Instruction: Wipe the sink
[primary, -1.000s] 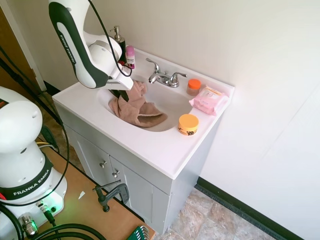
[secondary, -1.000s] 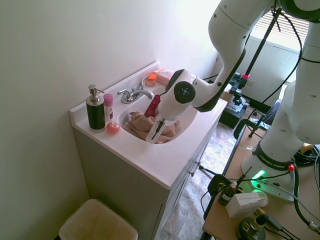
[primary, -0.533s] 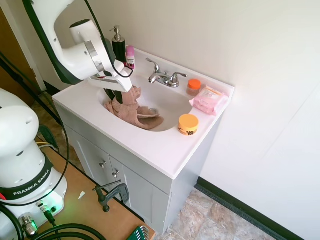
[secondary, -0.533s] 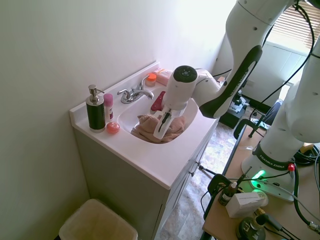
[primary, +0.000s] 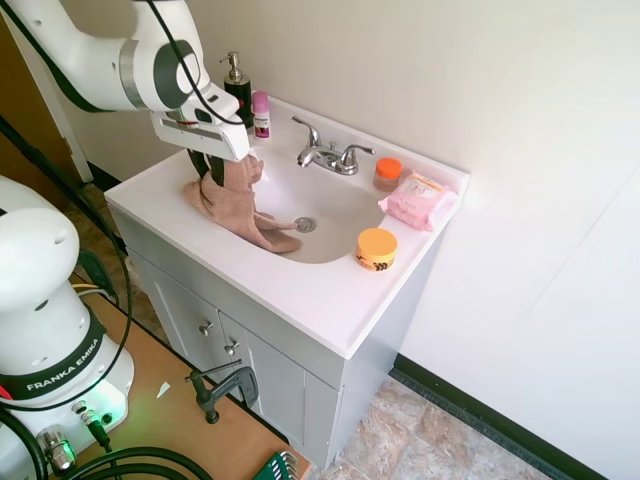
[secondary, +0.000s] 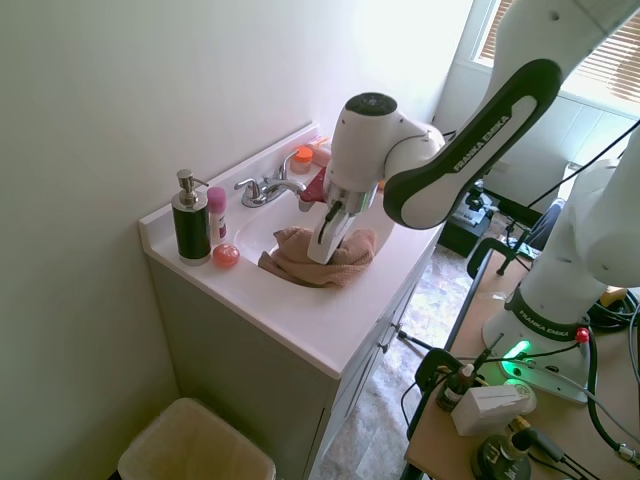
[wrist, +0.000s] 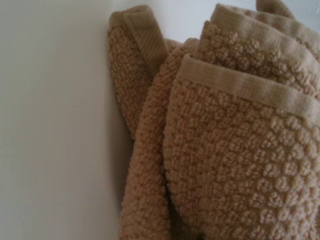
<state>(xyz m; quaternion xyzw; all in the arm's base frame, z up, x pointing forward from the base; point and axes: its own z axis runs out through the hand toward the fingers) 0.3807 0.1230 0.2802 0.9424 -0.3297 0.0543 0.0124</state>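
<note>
First exterior view: the gripper (primary: 222, 172) is seen pinching a towel (primary: 235, 205) at the near-left rim of the sink (primary: 335, 215). The towel is draped from the rim into the basin, its tail pointed at the drain (primary: 305, 225); the unwiped bowl lies beyond, toward the faucet (primary: 328, 153).
</note>
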